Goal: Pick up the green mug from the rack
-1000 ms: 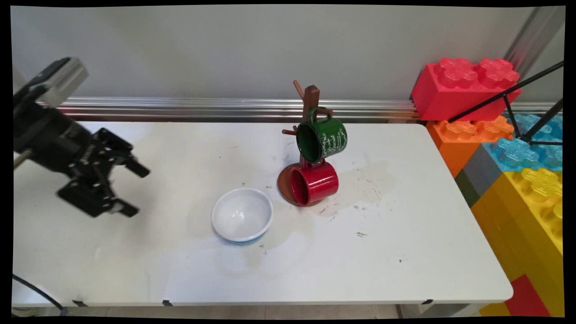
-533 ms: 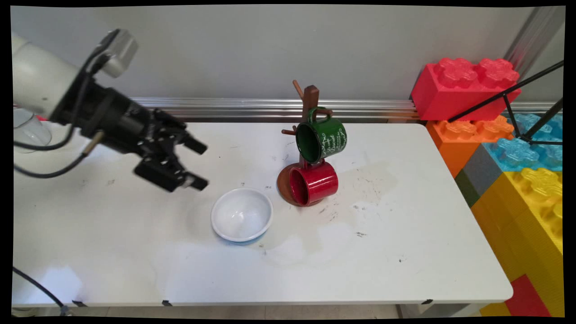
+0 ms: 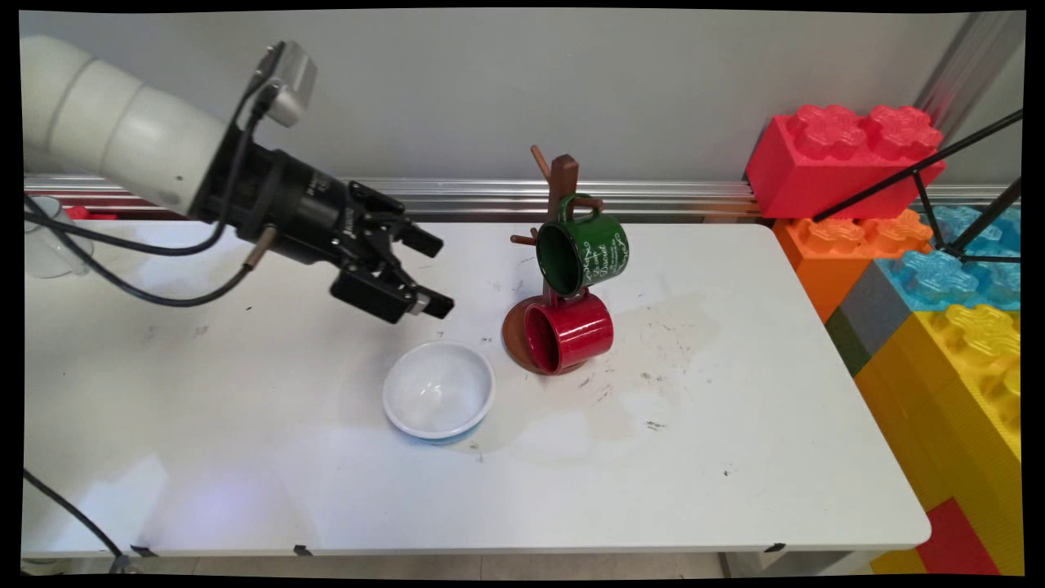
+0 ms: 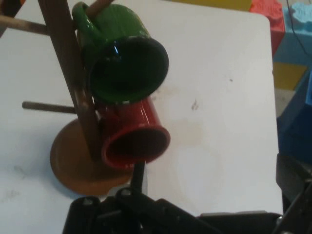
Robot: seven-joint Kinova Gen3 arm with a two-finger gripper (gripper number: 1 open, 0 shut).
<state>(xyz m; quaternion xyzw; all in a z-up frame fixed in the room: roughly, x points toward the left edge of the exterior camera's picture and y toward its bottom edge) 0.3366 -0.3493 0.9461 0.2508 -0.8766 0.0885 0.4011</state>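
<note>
Two black fingers of the hand [image 3: 434, 275] are seen spread apart in the main view, with nothing held between them. The hand is carried above the worktop [image 3: 735, 457], pointed to the picture's right, and touches nothing. Just below it and a little to the right, a white bowl [image 3: 439, 390] with a blue underside is set upright on the worktop.

Beyond the fingertips, a brown wooden mug tree [image 3: 562, 184] is stood on a round base, apart from the hand. A green mug [image 3: 584, 249] is hung by its handle from an upper peg, its mouth turned toward the hand; white script is printed on its side, but the words cannot be read. A red mug [image 3: 569, 332] is hung directly beneath it, low against the base, its mouth turned the same way. In the hand view, the green mug [image 4: 124, 61] and the red mug [image 4: 134, 139] are seen one above the other beside the tree's post [image 4: 73, 78], both mouths open to the camera.

At the worktop's far left edge, a clear glass [image 3: 51, 241] is partly seen. Past the right end, large toy building blocks [image 3: 849, 155] in red, orange, blue and yellow are stacked.
</note>
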